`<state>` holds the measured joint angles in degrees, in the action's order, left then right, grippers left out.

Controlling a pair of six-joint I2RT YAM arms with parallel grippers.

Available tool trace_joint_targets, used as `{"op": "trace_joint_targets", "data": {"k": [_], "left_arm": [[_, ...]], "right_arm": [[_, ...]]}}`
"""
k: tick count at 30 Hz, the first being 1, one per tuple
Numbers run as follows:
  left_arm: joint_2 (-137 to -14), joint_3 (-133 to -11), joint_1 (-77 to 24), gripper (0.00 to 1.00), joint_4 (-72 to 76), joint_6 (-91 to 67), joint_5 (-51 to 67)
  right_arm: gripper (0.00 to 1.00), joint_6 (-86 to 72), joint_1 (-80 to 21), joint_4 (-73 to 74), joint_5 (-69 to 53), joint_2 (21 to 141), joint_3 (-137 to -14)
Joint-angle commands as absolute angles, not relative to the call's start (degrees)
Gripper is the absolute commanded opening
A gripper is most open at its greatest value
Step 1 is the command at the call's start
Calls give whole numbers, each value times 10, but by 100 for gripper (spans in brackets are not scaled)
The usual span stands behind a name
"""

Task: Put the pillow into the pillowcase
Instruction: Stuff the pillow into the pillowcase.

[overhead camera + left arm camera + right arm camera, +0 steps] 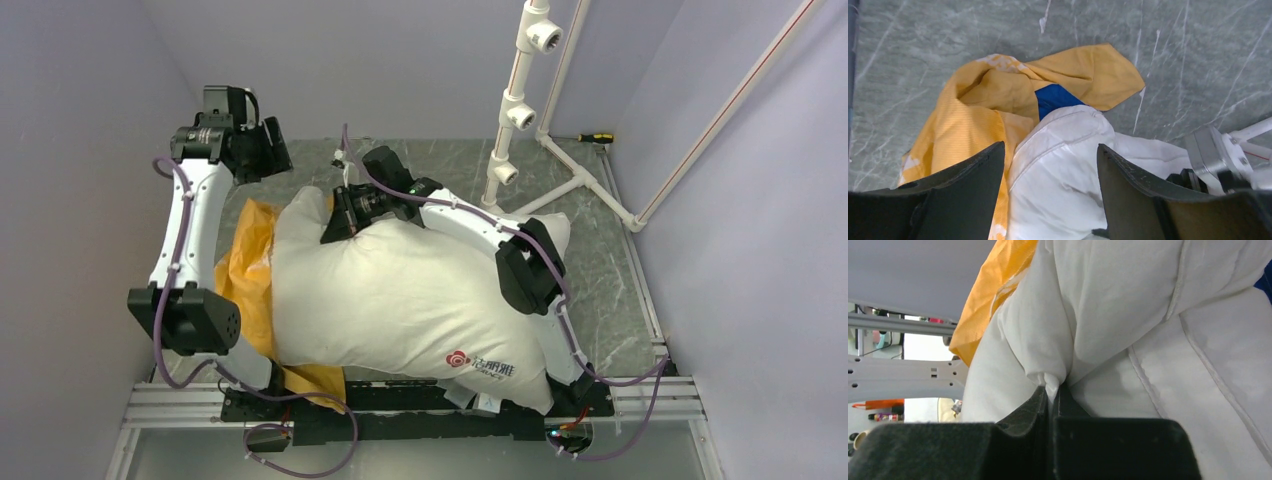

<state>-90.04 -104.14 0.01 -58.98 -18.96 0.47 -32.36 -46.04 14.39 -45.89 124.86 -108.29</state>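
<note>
On the grey table (615, 270), close to where the two arms are bolted, lies the big white pillow (400, 290). Its end with the red round mark points to the right arm's base. The pillowcase (245, 265) is bunched up at the pillow's other end, on the left. Mostly its orange-yellow side shows, with a bit of blue peeking out in the left wrist view. Most of the pillow is outside the case. It is hard to tell if any of it is inside.

The right gripper (1052, 390) is clenched on a small fold of the pillow's white cloth, near its far left corner. The left gripper (1050, 150) has its jaws wide apart and grasps nothing. It hangs up high at the far left and looks down on the pillow's corner and the case.

What could go wrong? The pinch is tiny and the pillow looks fat, so the cloth may slip out if the arm pulls hard. Nothing grips the case, so a push on the pillow may just shove the case along the table and crumple its mouth shut. That mouth is hard to find in these views.

A white pipe frame (520, 110) stands at the back right, and a screwdriver (596, 138) lies by the far wall. Only the screwdriver is well apart from the work. The right arm lies across the pillow, so it may get in the left arm's way.
</note>
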Motion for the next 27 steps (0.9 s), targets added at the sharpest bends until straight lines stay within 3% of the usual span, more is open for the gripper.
{"op": "trace_joint_targets", "data": {"k": [1, 10, 16, 23, 25, 27], "left_arm": [[-925, -1075, -1, 71, -652, -190, 13], [-853, -989, -1, 61, -724, -241, -48], [-812, -884, 22, 53, -686, -270, -42], [-833, -819, 41, 51, -586, -255, -1], [-853, -814, 46, 46, -574, -254, 2], [-873, -819, 50, 35, -575, -251, 2]], "right_arm": [[0, -323, -470, 209, -514, 1234, -1070], [0, -336, -464, 205, -495, 1233, -1068], [0, -352, -463, 185, -505, 1234, -1056], [0, -349, -463, 190, -515, 1233, -1054], [0, -348, -463, 191, -517, 1233, -1055], [0, -345, -463, 194, -518, 1234, -1058]]}}
